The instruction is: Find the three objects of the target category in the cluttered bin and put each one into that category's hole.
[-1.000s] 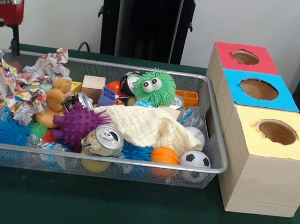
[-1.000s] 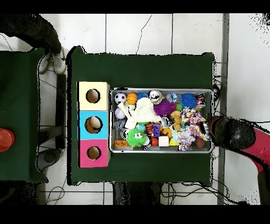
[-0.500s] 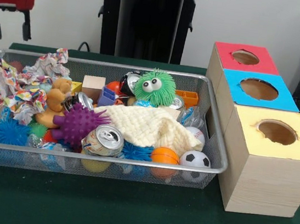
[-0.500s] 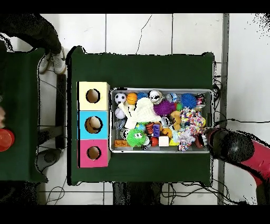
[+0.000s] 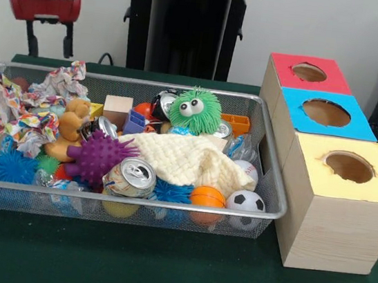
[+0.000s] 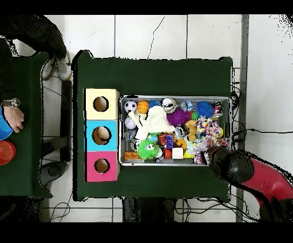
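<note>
Claw (image 5: 49, 38) hangs open and empty above the far corner of the wire bin (image 5: 167, 201), likely poised to search. Nothing shows which category is wanted, so the targets lie somewhere in the jumble around the cream cloth (image 5: 186, 161). Beside the bin wait three holed boxes (image 5: 324, 173) on the tabletop (image 5: 158, 270).

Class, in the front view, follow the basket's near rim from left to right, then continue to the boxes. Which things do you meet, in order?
Blue spiky ball → crushed can → orange ball → soccer ball → yellow-topped box.
</note>
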`<state>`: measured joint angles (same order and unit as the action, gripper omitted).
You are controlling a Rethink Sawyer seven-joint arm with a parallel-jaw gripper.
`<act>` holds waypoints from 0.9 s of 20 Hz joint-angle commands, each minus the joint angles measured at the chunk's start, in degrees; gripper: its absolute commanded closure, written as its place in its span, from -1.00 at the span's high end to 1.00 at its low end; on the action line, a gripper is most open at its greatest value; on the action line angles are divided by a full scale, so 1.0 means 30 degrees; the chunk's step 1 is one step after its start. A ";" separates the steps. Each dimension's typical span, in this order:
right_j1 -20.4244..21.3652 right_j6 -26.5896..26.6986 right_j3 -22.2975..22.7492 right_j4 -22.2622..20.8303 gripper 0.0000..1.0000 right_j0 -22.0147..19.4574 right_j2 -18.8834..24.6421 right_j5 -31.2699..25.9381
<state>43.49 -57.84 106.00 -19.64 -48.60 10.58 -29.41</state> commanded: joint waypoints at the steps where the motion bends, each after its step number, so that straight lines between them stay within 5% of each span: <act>1: -0.0832 -0.5597 0.1980 0.1160 1.00 0.1039 -0.0388 0.1765; 5: -0.1707 -0.5281 0.1426 0.1527 1.00 0.1571 -0.0521 0.1875; 11: -0.2954 -0.4364 0.0946 0.1599 1.00 0.0578 -0.0380 0.3076; 18: -0.1569 -0.2401 0.0890 0.1233 1.00 -0.1222 -0.0162 0.1604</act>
<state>37.91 -57.84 108.59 -17.23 -48.44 9.15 -24.06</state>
